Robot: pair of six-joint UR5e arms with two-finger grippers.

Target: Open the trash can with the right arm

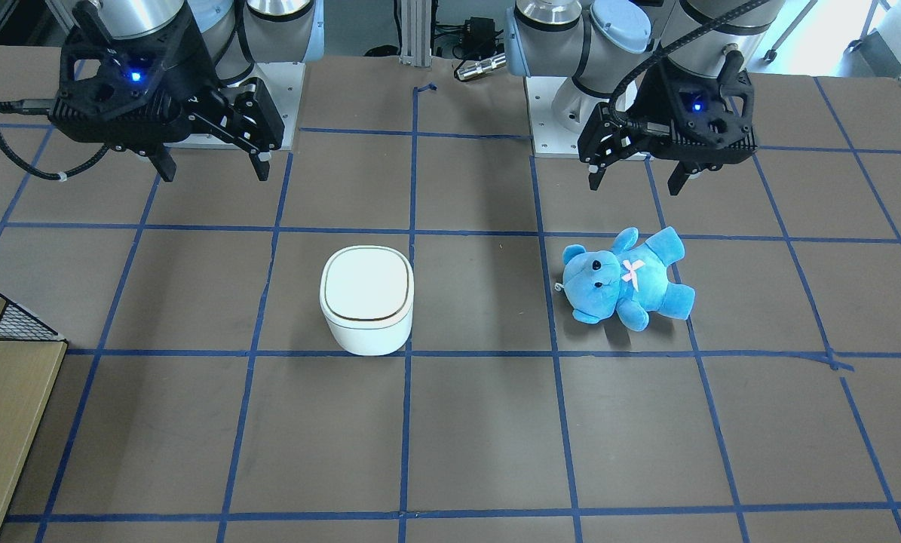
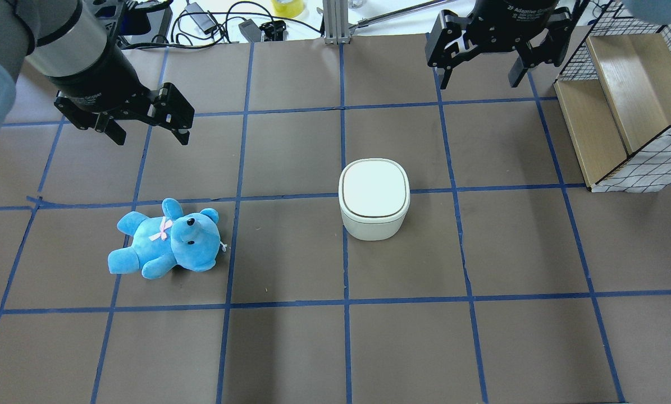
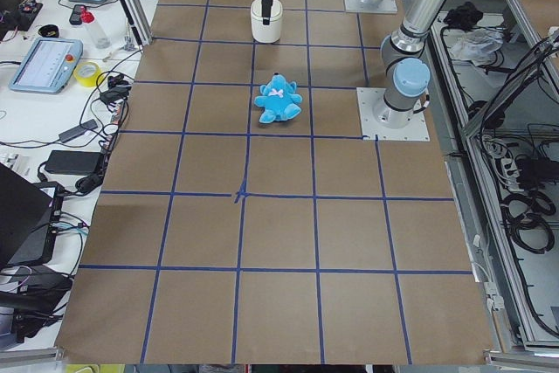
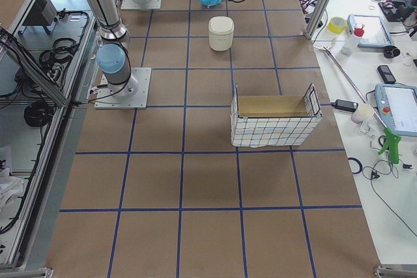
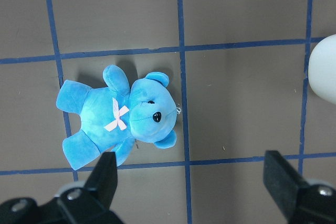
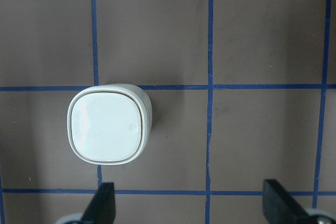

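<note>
The white trash can [image 2: 374,199] stands near the table's middle with its flat lid shut; it also shows in the front view [image 1: 367,298] and in the right wrist view [image 6: 107,124]. My right gripper [image 2: 481,83] hangs open and empty high above the table, back from the can and to its right; it also shows in the front view [image 1: 214,172]. In the right wrist view its fingers [image 6: 102,205] frame bare table below the can. My left gripper [image 2: 151,139] is open and empty above the table behind a blue teddy bear [image 2: 167,238].
A wire-sided basket with wooden boards [image 2: 610,112] stands at the table's right edge. The teddy bear [image 1: 623,279] lies on its back on the left half. Blue tape lines grid the brown table. Cables and tools lie beyond the far edge.
</note>
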